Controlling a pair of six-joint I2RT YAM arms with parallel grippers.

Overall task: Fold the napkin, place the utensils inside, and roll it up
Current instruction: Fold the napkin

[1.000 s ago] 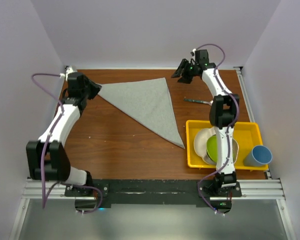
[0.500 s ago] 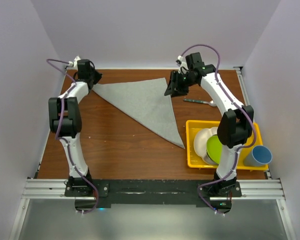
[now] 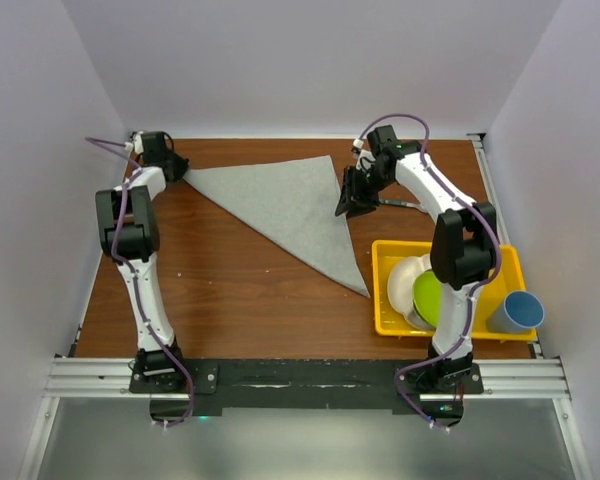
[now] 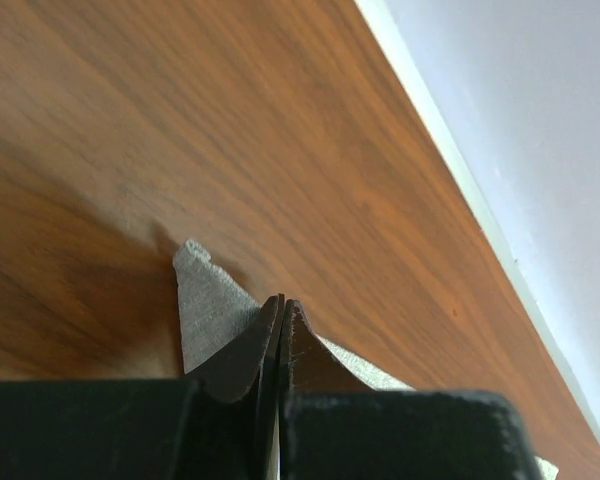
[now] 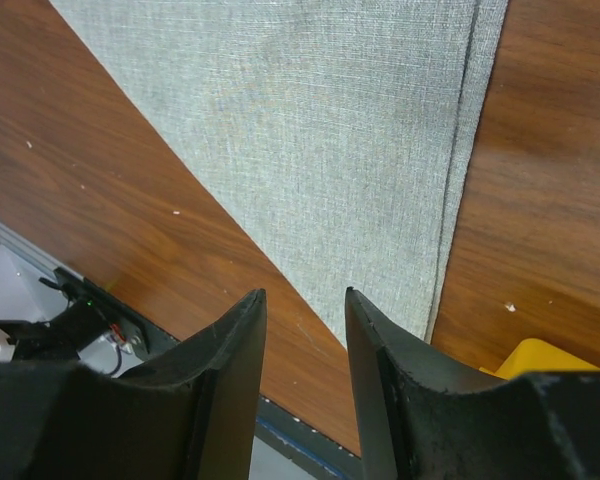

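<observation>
Left jaws pinch the napkin (image 4: 205, 310) corner; right jaws stand parted.

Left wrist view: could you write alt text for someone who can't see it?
Two black fingers are pinched shut on the corner of a light grey cloth napkin, seen close up from just behind them. A brown wooden table fills most of the picture, with a pale wall along its edge at the upper right.
</observation>
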